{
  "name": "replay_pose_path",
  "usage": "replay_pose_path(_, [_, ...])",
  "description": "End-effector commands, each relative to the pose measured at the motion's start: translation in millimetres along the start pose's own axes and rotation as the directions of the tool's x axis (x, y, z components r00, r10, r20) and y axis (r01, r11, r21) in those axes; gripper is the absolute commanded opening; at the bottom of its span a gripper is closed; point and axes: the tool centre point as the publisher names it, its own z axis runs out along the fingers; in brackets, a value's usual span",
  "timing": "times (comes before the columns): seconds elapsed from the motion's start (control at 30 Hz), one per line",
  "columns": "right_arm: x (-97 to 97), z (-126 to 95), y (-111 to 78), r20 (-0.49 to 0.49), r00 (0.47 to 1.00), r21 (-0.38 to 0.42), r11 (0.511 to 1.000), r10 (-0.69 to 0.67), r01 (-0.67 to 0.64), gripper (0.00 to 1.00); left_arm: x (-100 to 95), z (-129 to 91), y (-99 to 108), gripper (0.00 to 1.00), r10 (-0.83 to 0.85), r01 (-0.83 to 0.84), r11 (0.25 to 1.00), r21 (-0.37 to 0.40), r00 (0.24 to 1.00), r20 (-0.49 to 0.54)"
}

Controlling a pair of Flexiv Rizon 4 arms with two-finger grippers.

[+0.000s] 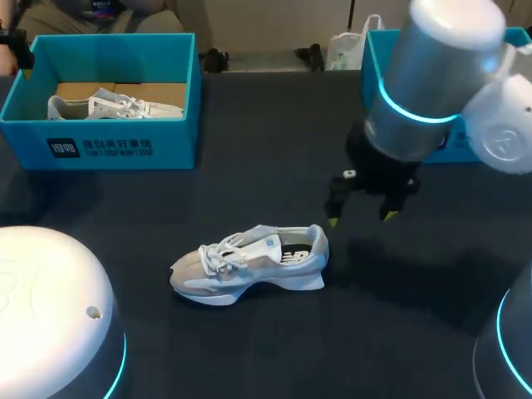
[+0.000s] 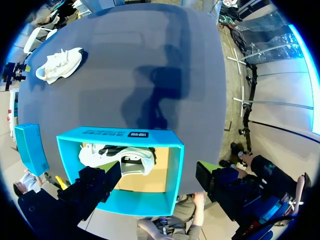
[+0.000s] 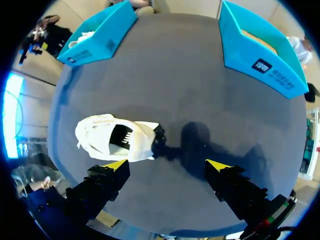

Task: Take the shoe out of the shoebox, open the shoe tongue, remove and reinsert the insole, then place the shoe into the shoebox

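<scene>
The right pincer hangs released above the desk, fingers spread wide, near the heel of the shoe and touching nothing. The shoe stands on its sole mid-desk, outside the shoebox. The left pincer is also spread wide and empty, with that shoebox ahead of it, a second shoe inside.

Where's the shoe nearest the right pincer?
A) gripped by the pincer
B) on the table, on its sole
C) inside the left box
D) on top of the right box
B: the shoe stands on its sole on the table, near the open, empty right pincer.
</scene>
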Motion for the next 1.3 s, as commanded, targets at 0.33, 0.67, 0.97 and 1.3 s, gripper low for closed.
replay_pose_path(0.33, [-41.1, -7.2, -22.9, -0.529, 0.676, -0.309, 0.858, -0.513, 0.409, 1.00, -0.2, 0.1, -1.5, 1.00, 0.000, 0.000, 1.000, -0.003, 1.000, -0.002])
replay_pose_path(0.67, [-46.8, 12.7, -14.2, -0.418, 0.542, -0.450, 0.684, -0.729, 0.574, 1.00, -0.2, 0.1, -1.5, 1.00, 0.000, 0.000, 1.000, -0.003, 1.000, -0.002])
replay_pose_path(0.97, [-51.7, 22.7, -12.0, -0.369, 0.439, -0.536, 0.573, -0.819, 0.620, 1.00, -0.2, 0.1, -1.5, 1.00, 0.000, 0.000, 1.000, -0.003, 1.000, -0.002])
replay_pose_path(1.3, [-59.5, 25.5, -16.8, -0.333, 0.462, -0.552, 0.567, -0.822, 0.611, 1.00, -0.2, 0.1, -1.5, 1.00, 0.000, 0.000, 1.000, -0.003, 1.000, -0.002])
